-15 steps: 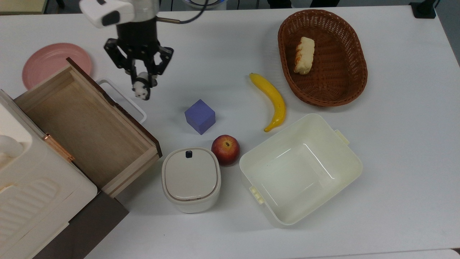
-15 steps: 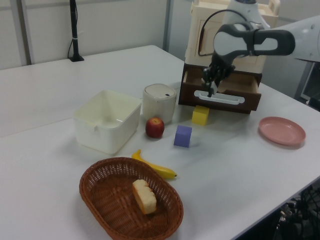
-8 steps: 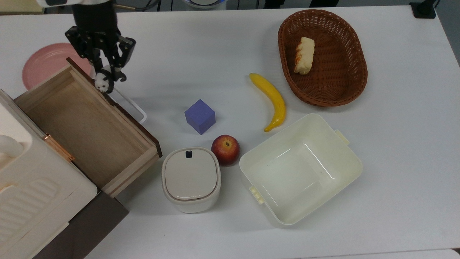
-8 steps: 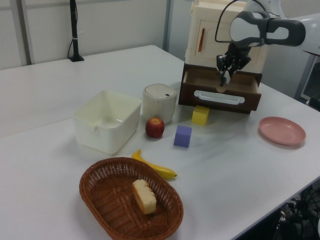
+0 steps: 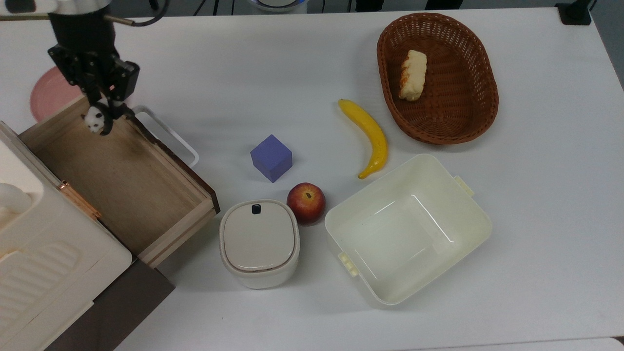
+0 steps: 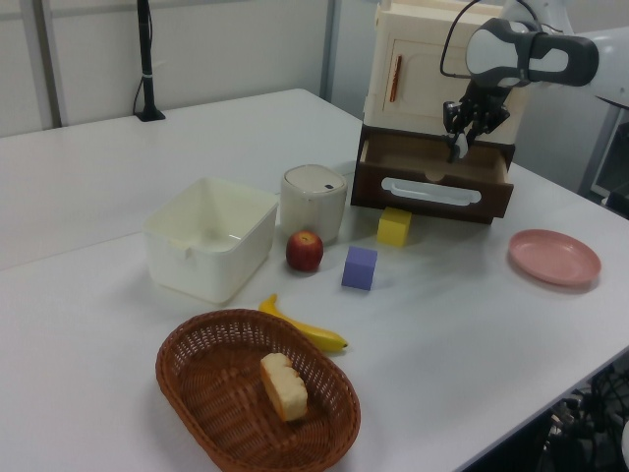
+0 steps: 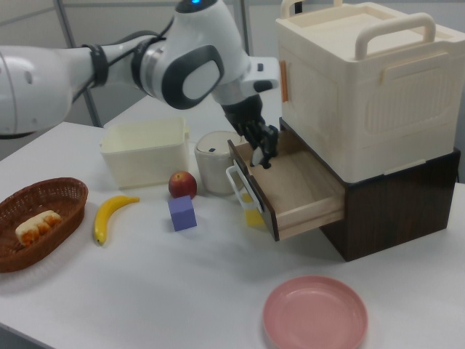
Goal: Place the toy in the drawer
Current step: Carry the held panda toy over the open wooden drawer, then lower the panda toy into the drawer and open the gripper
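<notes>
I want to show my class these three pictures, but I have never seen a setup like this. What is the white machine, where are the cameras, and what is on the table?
The white machine is a robot arm. At its end is a black two-finger tool, shut on a tiny panda toy and holding it above the open wooden drawer.

The top view looks straight down on the white table. The left view and the right view look across it from opposite sides.

On the table lie a purple cube, a banana, an apple, a lidded white container, an empty cream tub, a wicker basket holding a piece of bread, and a pink plate. The left view also shows a yellow block in front of the drawer.
</notes>
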`<state>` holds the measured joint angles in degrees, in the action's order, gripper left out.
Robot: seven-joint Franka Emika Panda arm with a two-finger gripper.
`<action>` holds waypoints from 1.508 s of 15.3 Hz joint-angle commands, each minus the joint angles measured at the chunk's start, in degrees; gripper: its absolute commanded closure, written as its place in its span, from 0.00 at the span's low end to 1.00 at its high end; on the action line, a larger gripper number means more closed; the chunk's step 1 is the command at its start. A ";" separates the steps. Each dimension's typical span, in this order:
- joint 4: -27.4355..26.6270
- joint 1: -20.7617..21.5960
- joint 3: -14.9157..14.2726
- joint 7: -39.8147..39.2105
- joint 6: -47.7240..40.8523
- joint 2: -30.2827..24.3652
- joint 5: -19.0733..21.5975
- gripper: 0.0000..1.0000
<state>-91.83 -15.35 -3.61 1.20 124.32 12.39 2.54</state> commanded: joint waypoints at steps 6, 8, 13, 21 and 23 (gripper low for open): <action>3.06 -0.56 -1.05 -1.99 3.83 4.92 1.24 0.86; 2.88 -0.56 -1.05 -2.08 3.83 5.45 1.07 0.86; 2.62 -0.47 -1.05 -2.08 3.83 6.07 0.19 0.84; 1.39 -0.47 -1.05 -3.93 3.83 6.07 -0.52 0.58; 1.39 -0.38 -1.05 -3.93 3.83 6.07 -0.52 0.55</action>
<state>-89.60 -16.40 -3.92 -1.41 127.51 18.93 2.34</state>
